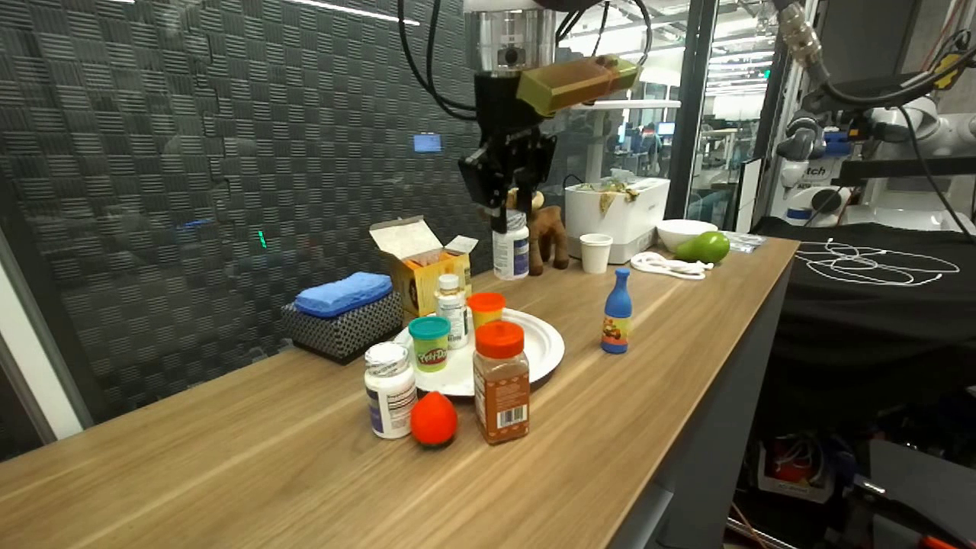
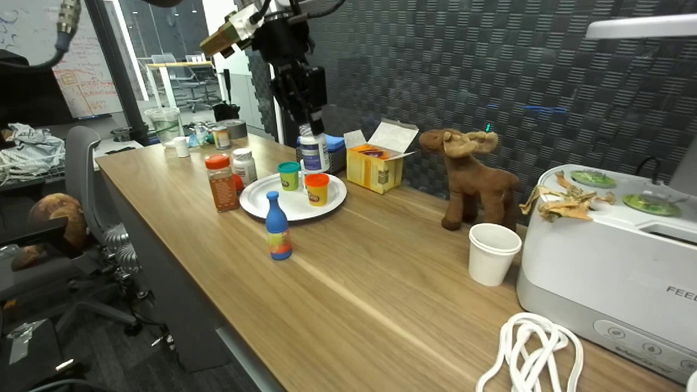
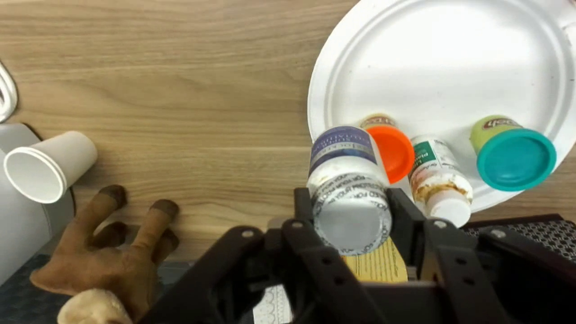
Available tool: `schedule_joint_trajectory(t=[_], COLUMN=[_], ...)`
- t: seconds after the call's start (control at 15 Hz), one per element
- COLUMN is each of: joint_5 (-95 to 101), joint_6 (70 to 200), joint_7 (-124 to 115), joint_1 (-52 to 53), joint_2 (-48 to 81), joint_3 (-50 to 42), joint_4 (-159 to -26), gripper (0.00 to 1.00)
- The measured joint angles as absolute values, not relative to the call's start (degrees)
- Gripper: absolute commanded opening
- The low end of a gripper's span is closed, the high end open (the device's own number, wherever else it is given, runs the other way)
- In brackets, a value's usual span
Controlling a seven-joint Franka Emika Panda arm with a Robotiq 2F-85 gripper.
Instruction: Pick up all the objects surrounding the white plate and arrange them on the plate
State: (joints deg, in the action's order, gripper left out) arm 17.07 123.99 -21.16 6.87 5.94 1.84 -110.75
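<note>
Red ball [image 1: 434,421] nearest, on table [image 1: 267,450] off front rim of plate [image 1: 545,343]. Step in hand, we judge: placing white pill bottle [image 3: 346,180]. Next: shift over plate's bare middle, lower upright, let go. Bottle sits between fingers [image 3: 303,204] of our gripper [image 3: 351,202], pinched at cap, aloft near plate's wall-side edge; whether above it, unclear.

We see the yellow box [image 3: 380,263] part-hidden behind the fingers [image 3: 405,209]; beyond them, the wrist view crops the white plate [image 3: 450,63].
</note>
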Motion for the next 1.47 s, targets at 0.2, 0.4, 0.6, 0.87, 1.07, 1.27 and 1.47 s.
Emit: schedule_joint_trajectory(t=[0.2,0.4,0.6,0.87,1.07,1.27,1.47], joint_5=[16.8,15.4,12.3,8.0,6.0,5.9,5.9], joint_6=[123.6,123.5,123.5,124.2,126.0,128.4,129.4], joint_7=[-21.8,-21.6,-20.0,-16.2,-14.2,-13.7,-13.2], joint_1=[6.9,6.7,6.1,5.2,5.1,5.1,5.1], joint_2=[5.0,4.6,4.8,5.7,6.9,7.9,8.9], joint_3=[1.9,1.9,1.9,1.9,1.9,1.9,1.9], joint_4=[-113.0,-114.5,-115.7,-116.9,-117.0,-117.0,-117.1], gripper=[0.2,0.2,0.2,0.2,0.2,0.2,0.2])
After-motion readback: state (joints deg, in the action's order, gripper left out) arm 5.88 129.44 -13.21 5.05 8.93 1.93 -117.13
